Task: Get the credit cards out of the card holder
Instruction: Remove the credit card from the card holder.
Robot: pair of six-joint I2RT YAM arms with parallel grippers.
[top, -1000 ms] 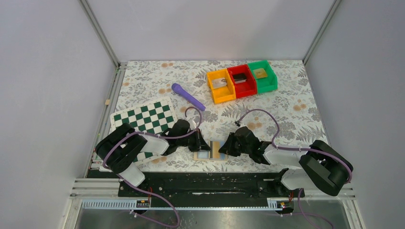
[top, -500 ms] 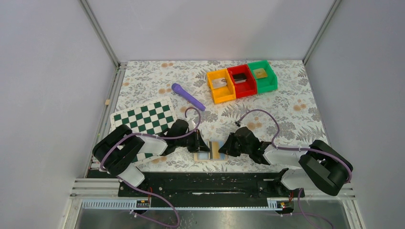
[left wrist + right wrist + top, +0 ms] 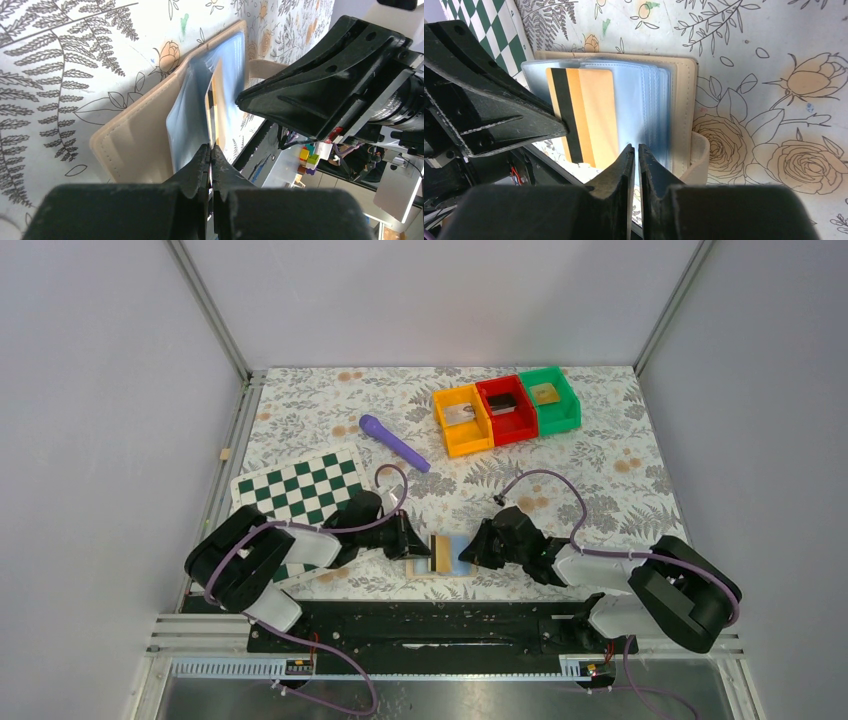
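Note:
The tan card holder lies open near the table's front edge, between my two grippers. Its tan cover and light blue plastic sleeves show in both wrist views. An orange card with a black stripe sticks partway out of a sleeve toward the left. It appears edge-on in the left wrist view. My left gripper is shut on the card's edge; from above the gripper is at the holder's left. My right gripper is shut on a blue sleeve, at the holder's right in the top view.
A green-and-white checkered board lies left, under the left arm. A purple stick-like object lies behind it. Orange, red and green bins stand at the back right, each with something inside.
My left gripper has drawn back to the left with the orange card, which has slid further out of the sleeve. The right gripper has held its place on the holder.

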